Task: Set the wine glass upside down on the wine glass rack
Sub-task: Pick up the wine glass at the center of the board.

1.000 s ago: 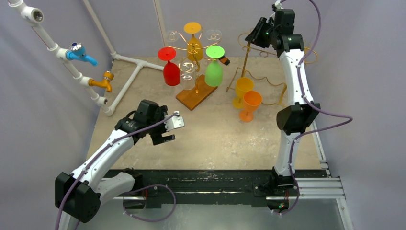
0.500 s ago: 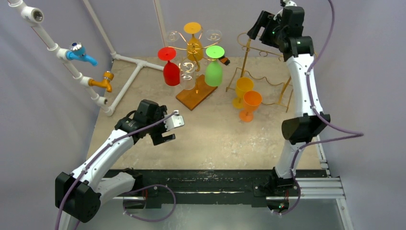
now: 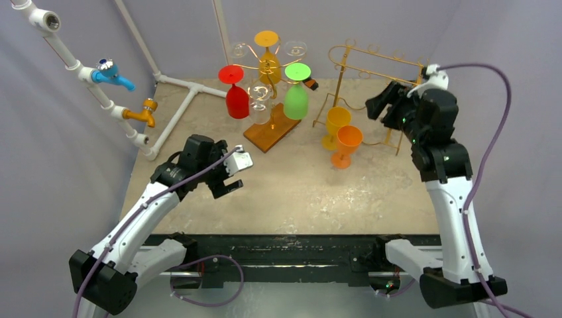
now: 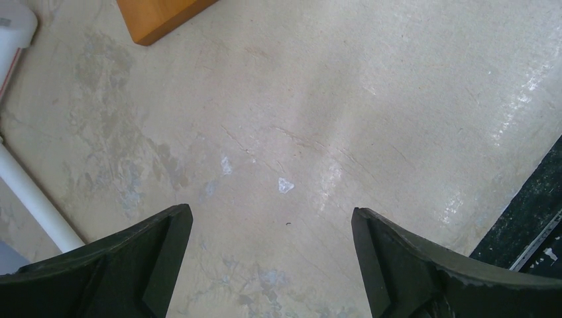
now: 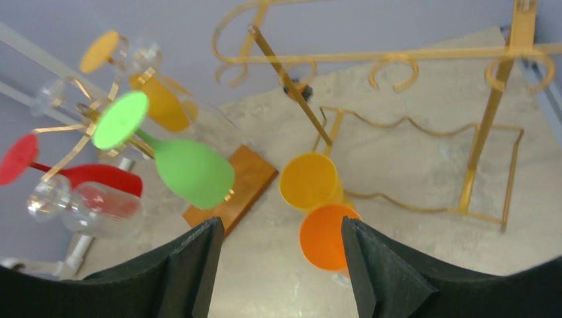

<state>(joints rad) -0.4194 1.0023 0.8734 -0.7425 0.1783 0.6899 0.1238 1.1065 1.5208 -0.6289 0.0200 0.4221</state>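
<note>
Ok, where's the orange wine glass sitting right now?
The orange wine glass stands upright right of centre in the top view, just in front of the yellow glass, at the foot of the gold wire rack.

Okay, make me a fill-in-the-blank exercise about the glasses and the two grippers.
1. The upright yellow glass stands beside another glass, coloured ____.
2. On the wooden-base rack, the leftmost coloured glass is ____.
3. The right gripper has its jaws ____.
4. The left gripper is holding ____.

Missing words: orange; red; open; nothing.
</note>
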